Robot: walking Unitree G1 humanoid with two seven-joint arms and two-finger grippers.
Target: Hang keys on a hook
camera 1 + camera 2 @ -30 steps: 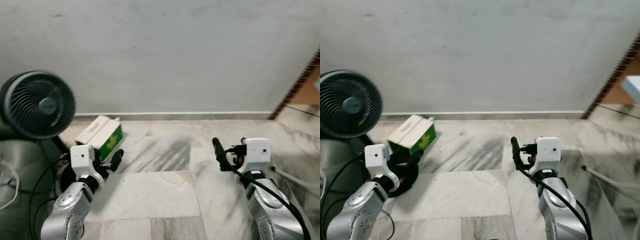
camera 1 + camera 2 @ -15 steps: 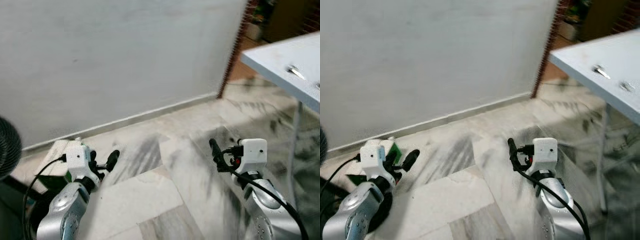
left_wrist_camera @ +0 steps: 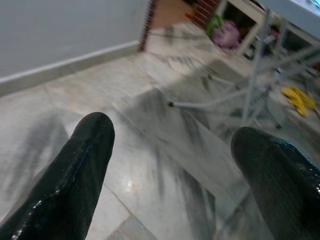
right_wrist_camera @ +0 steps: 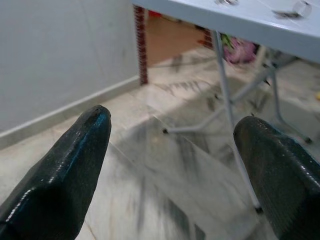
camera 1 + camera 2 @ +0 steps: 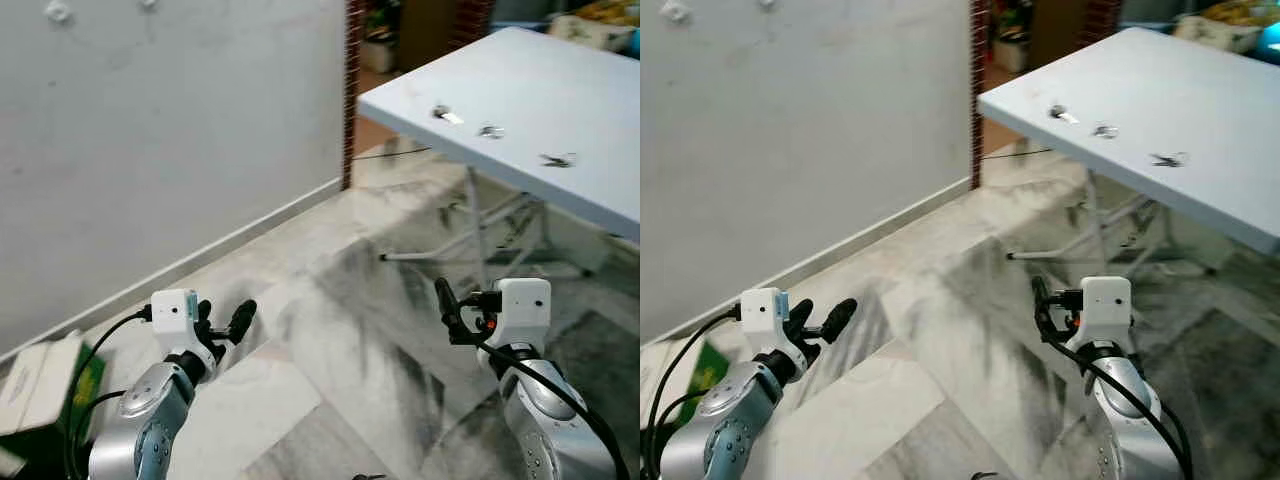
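A white table (image 5: pixel 560 110) stands at the upper right on thin metal legs. Three small metal items lie on its top; the dark one (image 5: pixel 557 159) looks like a bunch of keys, though it is too small to tell. High on the grey wall at the upper left sit two small white fittings (image 5: pixel 58 12), possibly hooks. My left gripper (image 5: pixel 226 308) is held high over the marble floor, open and empty (image 3: pixel 172 130). My right gripper (image 5: pixel 443 292) hovers in front of the table legs, also open and empty (image 4: pixel 174 117).
A green-and-white box (image 5: pixel 40 375) lies on the floor at the lower left, with a black cable beside it. The table's folding legs (image 5: pixel 480 215) stand ahead on the right. A brick door edge (image 5: pixel 352 90) ends the wall, with a room behind it.
The camera has swung to the right: the fan has left the picture, the box has slid to the left edge and the table has come in. Both arms keep their pose.
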